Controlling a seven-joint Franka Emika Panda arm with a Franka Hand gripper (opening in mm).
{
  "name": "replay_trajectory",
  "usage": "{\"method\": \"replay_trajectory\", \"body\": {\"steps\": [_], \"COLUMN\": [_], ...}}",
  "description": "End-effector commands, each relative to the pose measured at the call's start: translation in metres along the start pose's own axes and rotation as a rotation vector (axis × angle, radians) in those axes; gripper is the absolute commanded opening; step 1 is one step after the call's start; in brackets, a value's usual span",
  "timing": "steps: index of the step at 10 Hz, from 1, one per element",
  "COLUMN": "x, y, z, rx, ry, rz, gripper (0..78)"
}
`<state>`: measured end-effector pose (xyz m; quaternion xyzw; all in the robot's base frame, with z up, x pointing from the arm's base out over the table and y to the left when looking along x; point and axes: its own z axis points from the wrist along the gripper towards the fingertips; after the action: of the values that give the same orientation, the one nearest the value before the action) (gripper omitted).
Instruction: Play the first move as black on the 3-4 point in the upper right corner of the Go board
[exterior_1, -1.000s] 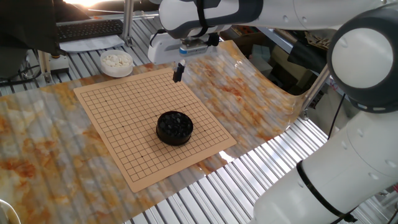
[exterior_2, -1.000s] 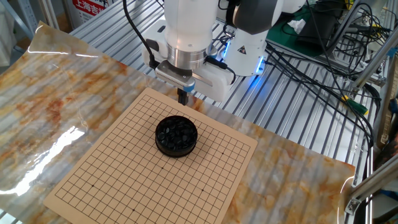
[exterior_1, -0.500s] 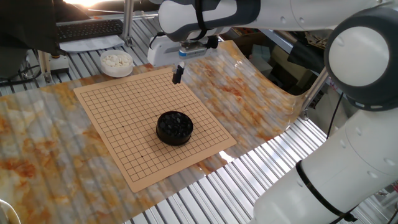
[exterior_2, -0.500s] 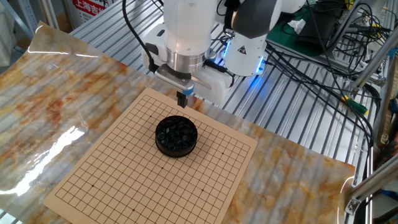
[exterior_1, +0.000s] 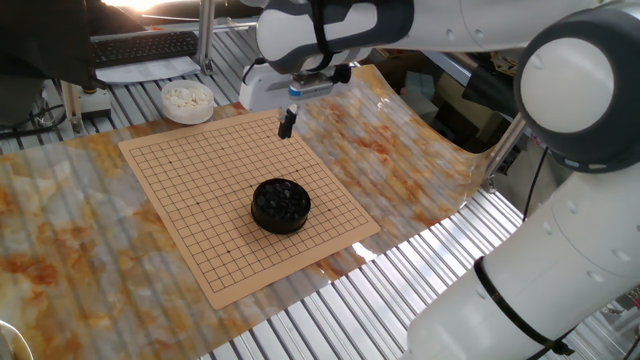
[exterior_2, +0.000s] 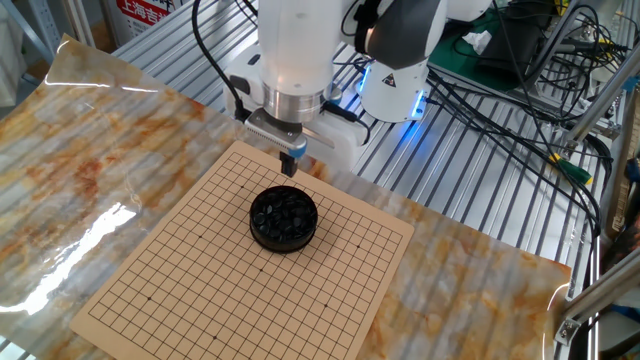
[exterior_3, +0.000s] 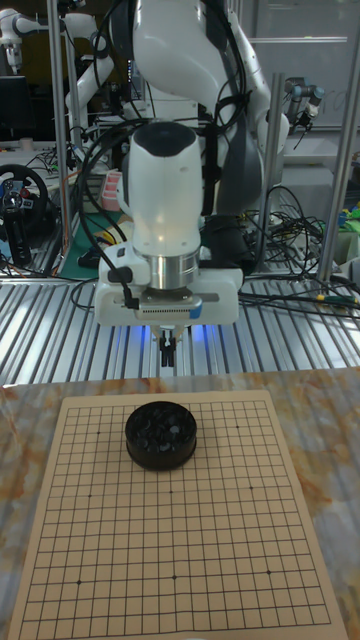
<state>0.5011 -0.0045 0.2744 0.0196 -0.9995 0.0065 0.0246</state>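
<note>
The tan Go board (exterior_1: 200, 170) (exterior_2: 200, 290) (exterior_3: 230, 520) lies on the marbled sheet with no stone on its grid. A squat black bowl (exterior_1: 280, 205) (exterior_2: 283, 217) (exterior_3: 160, 434) full of black stones stands on the board. My gripper (exterior_1: 287, 122) (exterior_2: 290, 165) (exterior_3: 167, 352) hangs above the board's edge nearest the robot base, just behind the bowl. Its fingers are shut together, and I can make out no single black stone at their tips. The 3-4 point is an unmarked bare crossing near the upper right corner (exterior_3: 250, 420) in the tall fixed view.
A white bowl of white stones (exterior_1: 187, 100) sits off the board beside the middle of one edge. The marbled sheet curls up at one edge (exterior_1: 400, 110). Slatted metal table (exterior_2: 480, 190), cables and the arm's base (exterior_2: 395, 80) surround the board.
The gripper has drifted slightly sideways and lower toward the black bowl. The bowl and board have not moved.
</note>
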Motion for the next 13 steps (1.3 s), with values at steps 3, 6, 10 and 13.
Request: {"method": "replay_trajectory", "body": {"steps": [3, 6, 10, 13], "x": [-0.002, -0.003, 0.000, 0.001], "y": [-0.002, -0.004, -0.007, -0.020], "z": [0.001, 0.005, 0.030, 0.043], "rx": [0.004, 0.006, 0.010, 0.005], "ry": [-0.006, -0.012, -0.039, -0.027], "rz": [-0.004, -0.001, 0.009, 0.006], "gripper": [0.0, 0.0, 0.0, 0.0]}}
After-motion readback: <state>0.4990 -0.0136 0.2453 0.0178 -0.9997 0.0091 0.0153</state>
